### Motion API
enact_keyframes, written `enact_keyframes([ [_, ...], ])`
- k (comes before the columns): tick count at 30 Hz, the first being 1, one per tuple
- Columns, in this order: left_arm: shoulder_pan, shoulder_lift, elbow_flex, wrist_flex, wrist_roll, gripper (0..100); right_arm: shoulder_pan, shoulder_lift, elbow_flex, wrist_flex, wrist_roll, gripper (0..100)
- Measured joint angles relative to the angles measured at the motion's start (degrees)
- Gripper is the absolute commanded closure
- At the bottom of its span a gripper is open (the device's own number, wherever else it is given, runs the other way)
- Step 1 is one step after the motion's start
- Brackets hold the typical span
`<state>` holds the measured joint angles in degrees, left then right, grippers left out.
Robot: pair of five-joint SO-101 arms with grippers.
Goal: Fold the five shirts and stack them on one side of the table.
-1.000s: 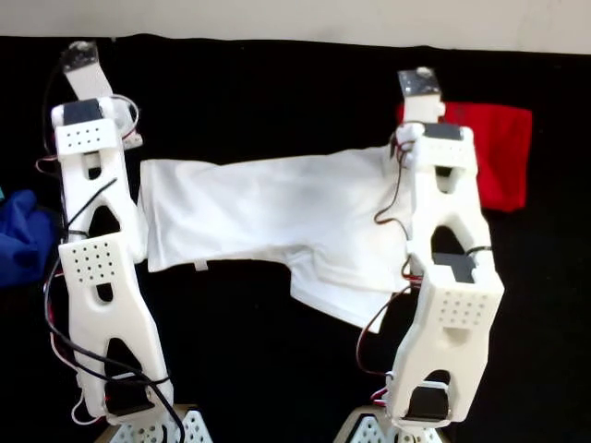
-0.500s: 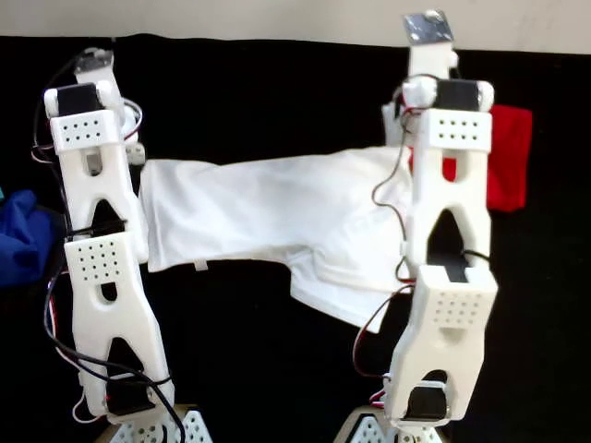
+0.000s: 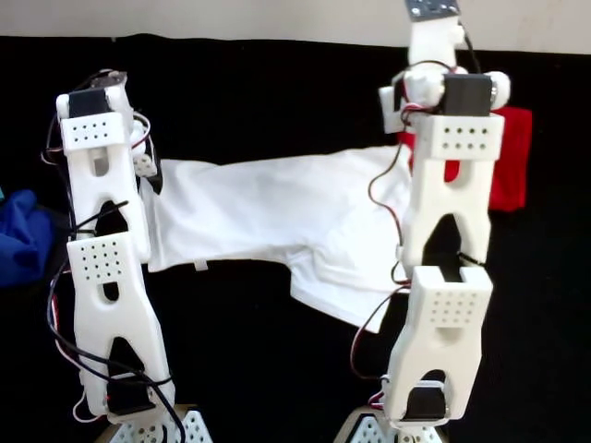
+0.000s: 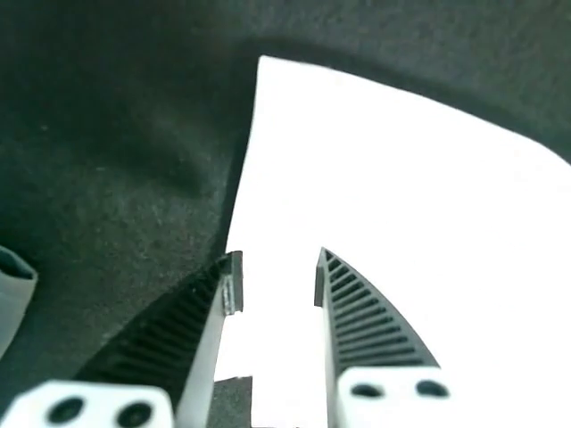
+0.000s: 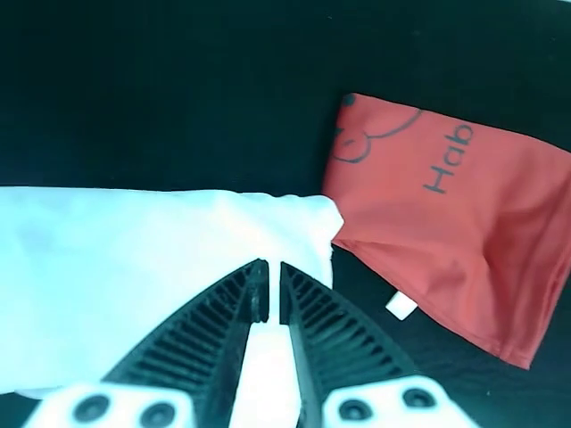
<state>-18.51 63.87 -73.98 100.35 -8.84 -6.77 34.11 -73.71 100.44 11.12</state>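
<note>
Spread shirt (image 3: pixel 277 212) left of folded shirt (image 3: pixel 511 157)

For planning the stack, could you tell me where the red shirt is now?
High view: the red shirt lies at the far right, partly behind the right arm, beside the white shirt.

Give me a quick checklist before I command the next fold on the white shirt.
1. Left gripper open astride the white shirt's edge: ok.
2. Right gripper gripping the shirt: cannot tell; jaws all but closed over its corner.
3. White shirt squared for folding: not ok; a flap juts out beside the right arm.
4. Red shirt clear of the white one: not ok; the white corner meets its edge.
5. Blue shirt folded: not ok; it lies bunched beyond the left arm.
</note>
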Motion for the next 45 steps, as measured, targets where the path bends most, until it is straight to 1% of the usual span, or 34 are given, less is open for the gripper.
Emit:
enact_keyframes([
  [3, 0.0, 2.3, 0.0, -2.4, 0.0, 87, 1.7, 0.0, -0.2, 0.0, 0.0, 96.9],
  [7, 0.1, 4.0, 0.0, -4.1, 0.2, 100, 3.9, 0.0, -0.2, 0.0, 0.0, 96.9],
  [9, 0.3, 4.1, 0.0, -4.7, 0.2, 98, 4.9, 0.0, -0.2, 0.0, 0.0, 96.9],
  [12, 0.6, 4.3, -1.2, -4.9, 0.2, 99, 6.8, 0.0, -0.2, 0.0, 0.0, 96.9],
  [17, 1.3, 4.3, -10.3, -0.9, 0.2, 99, 9.8, 0.0, -0.2, 0.0, 0.0, 97.7],
  [18, 1.4, 4.3, -12.0, -0.4, 0.2, 99, 9.9, 0.0, -0.2, 0.0, 0.0, 99.2],
  [21, 1.4, 4.3, -15.8, 0.1, 0.2, 99, 9.8, -0.5, -0.2, 0.0, -0.1, 99.2],
  [24, 1.4, 4.3, -16.7, -0.2, 0.2, 99, 8.3, -5.4, 2.5, 0.0, -1.8, 99.2],
  [28, 1.4, 4.3, -16.2, -3.6, 0.2, 99, 3.4, -16.6, 14.9, 0.0, -3.3, 99.2],
  [32, 1.4, 4.3, -12.7, -7.1, 0.2, 89, -0.8, -28.1, 34.5, -0.4, -3.4, 99.2],
  [34, 1.4, 4.3, -10.9, -8.3, 0.1, 86, -1.9, -32.6, 45.1, -3.9, -3.5, 99.2],
  [39, 1.2, 4.3, -10.3, -8.5, 0.0, 86, -3.2, -40.5, 72.6, -17.8, -3.5, 99.2],
  [42, 1.1, 4.3, -10.7, -4.0, 0.0, 86, -3.4, -44.2, 87.0, -25.8, -3.5, 99.2],
  [44, 1.1, 3.8, -10.9, -0.4, 0.0, 86, -3.3, -46.8, 94.3, -29.5, -3.6, 99.2],
  [45, 1.0, 3.3, -10.9, 0.1, 0.0, 86, -3.3, -47.8, 97.0, -30.9, -3.6, 99.2],
])
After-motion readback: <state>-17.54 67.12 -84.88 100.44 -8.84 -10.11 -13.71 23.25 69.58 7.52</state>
